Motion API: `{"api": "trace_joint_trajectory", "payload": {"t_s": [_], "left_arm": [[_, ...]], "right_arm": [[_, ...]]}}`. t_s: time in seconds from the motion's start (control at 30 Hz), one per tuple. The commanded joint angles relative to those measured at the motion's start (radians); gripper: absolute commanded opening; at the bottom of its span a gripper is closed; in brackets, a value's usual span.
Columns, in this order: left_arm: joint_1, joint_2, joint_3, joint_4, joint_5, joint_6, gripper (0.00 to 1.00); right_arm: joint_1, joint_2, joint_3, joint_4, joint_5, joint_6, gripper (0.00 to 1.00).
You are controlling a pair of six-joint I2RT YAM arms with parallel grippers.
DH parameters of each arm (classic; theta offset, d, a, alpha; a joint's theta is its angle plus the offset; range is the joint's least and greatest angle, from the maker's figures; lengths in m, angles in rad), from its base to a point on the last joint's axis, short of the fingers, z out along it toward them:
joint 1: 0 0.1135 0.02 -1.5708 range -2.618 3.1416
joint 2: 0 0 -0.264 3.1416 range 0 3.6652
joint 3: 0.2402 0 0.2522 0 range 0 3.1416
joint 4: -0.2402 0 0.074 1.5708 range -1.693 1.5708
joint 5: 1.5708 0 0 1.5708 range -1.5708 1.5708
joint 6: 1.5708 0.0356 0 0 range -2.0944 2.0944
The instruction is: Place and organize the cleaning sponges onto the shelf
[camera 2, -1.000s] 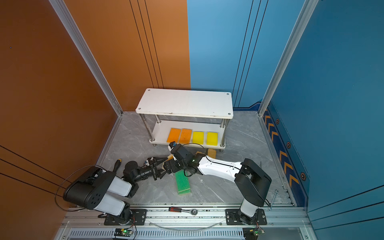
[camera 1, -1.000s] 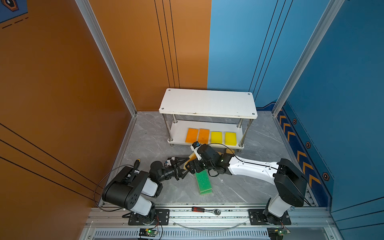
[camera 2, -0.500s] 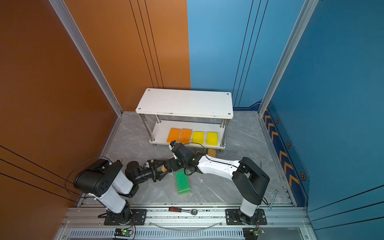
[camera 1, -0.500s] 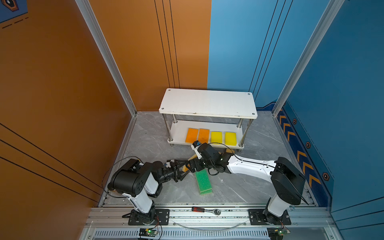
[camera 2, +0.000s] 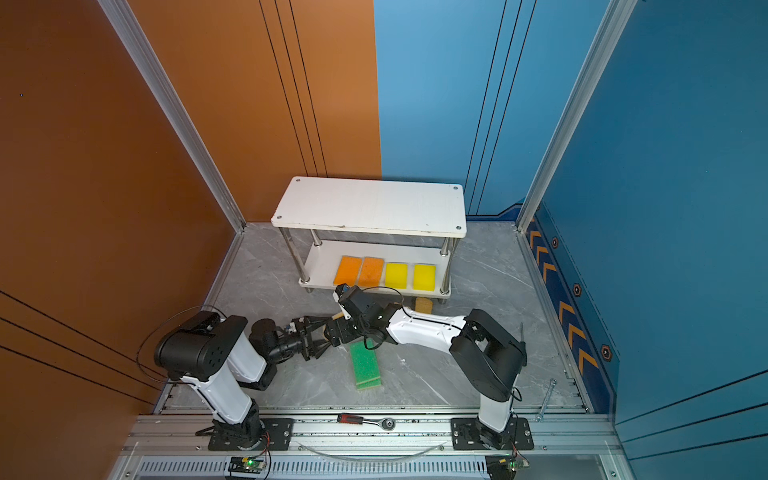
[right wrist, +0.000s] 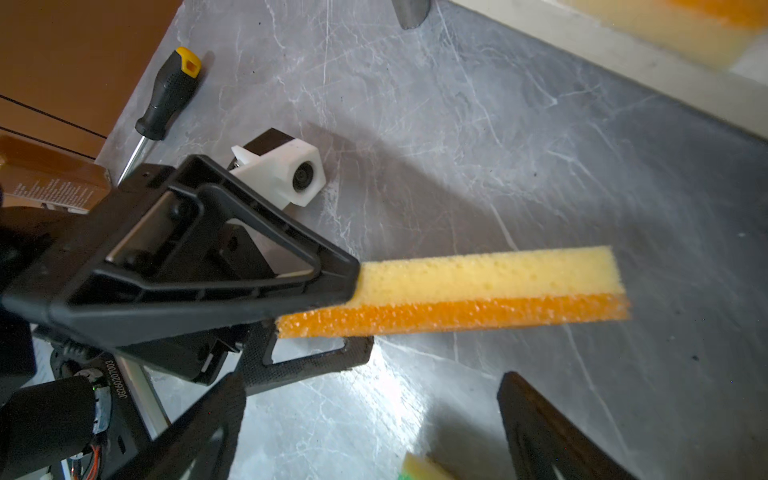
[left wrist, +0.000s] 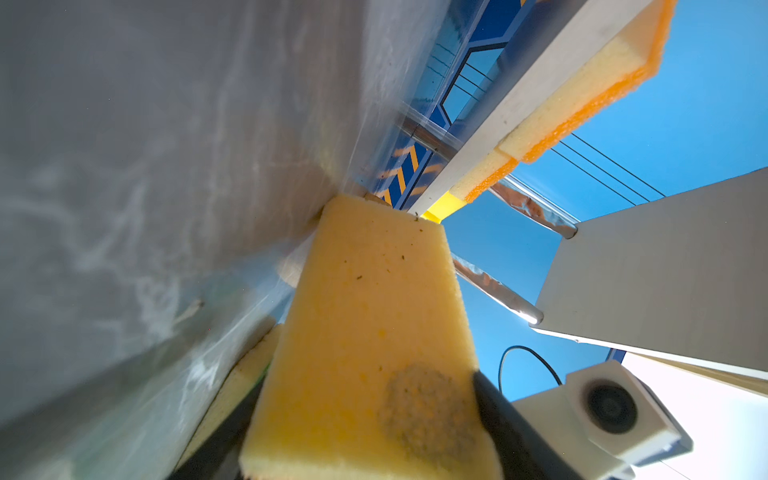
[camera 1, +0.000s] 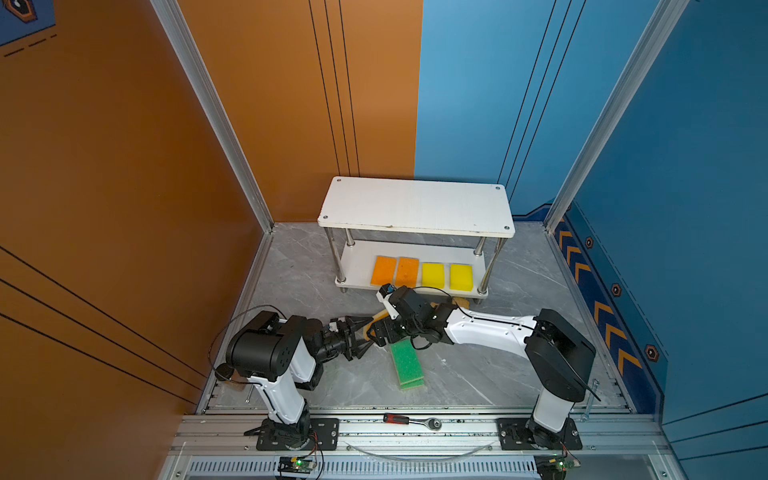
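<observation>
Bare top board of shelf (camera 1: 415,205); right arm (camera 1: 486,328) across lower tier's front.

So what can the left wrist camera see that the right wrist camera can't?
Only the left wrist view shows the top board of the shelf from underneath, a shiny post and the right wrist camera.
Only the right wrist view shows a black-and-yellow screwdriver, the left wrist camera and the orange layer of the held sponge.
Both show that sponge pinched in the left gripper's fingers, the grey marble floor, and the shelf's lower board with orange-topped sponges on it.
</observation>
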Motion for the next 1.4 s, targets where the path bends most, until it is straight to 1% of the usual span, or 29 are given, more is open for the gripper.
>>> {"api": "trace_joint_trajectory", "payload": {"t_s": [0.0,0.2,0.23,0.3,0.37,0.5,0.67,0.8,0.9,0.97,1.07,1.17,1.23,1.3,1.33,1.37], "left_arm": [[0.017,0.020,0.007,-0.021,0.036,0.012,0.77],[0.030,0.027,0.015,-0.021,0.045,0.014,0.85],[0.031,0.024,0.016,-0.021,0.045,0.014,0.90],[0.030,0.018,0.020,-0.022,0.039,0.012,0.97],[0.029,0.007,0.027,-0.021,0.025,0.005,1.00],[0.018,-0.016,0.055,-0.022,0.013,-0.005,0.98],[0.000,0.008,0.082,-0.024,-0.011,0.012,0.98],[-0.082,0.013,0.154,-0.022,-0.069,0.027,0.98],[-0.144,0.013,0.214,-0.082,-0.099,0.058,0.98],[-0.170,0.001,0.243,-0.155,-0.107,0.099,0.98],[-0.176,-0.050,0.254,-0.266,-0.122,0.160,0.98],[-0.168,-0.156,0.249,-0.450,-0.130,0.259,0.98],[-0.166,-0.267,0.257,-0.667,-0.154,0.370,0.98],[-0.169,-0.424,0.314,-1.027,-0.209,0.553,0.98],[-0.171,-0.495,0.356,-1.212,-0.253,0.647,0.98],[-0.177,-0.574,0.416,-1.414,-0.324,0.753,0.98]], "right_arm": [[-0.007,0.019,0.038,-0.010,-0.022,-0.018,0.94],[-0.012,0.049,0.075,-0.017,-0.040,-0.021,0.94],[-0.014,0.050,0.080,-0.019,-0.044,-0.023,0.94],[-0.014,0.048,0.087,-0.026,-0.045,-0.026,0.94],[-0.014,0.041,0.087,-0.033,-0.046,-0.031,0.94],[-0.013,0.006,0.078,-0.060,-0.044,-0.043,0.94],[-0.021,-0.086,0.031,-0.081,-0.053,-0.052,0.94],[-0.046,-0.180,-0.009,-0.114,-0.051,-0.049,0.94],[-0.067,-0.246,-0.029,-0.145,-0.030,-0.053,0.94],[-0.081,-0.287,-0.045,-0.162,-0.013,-0.058,0.94],[-0.103,-0.341,-0.073,-0.188,0.010,-0.063,0.95],[-0.121,-0.389,-0.103,-0.204,0.028,-0.061,0.95],[-0.130,-0.414,-0.118,-0.211,0.038,-0.061,0.95],[-0.139,-0.436,-0.134,-0.216,0.047,-0.061,0.95],[-0.143,-0.444,-0.141,-0.217,0.048,-0.060,0.95],[-0.146,-0.451,-0.144,-0.218,0.049,-0.058,0.95]]}}
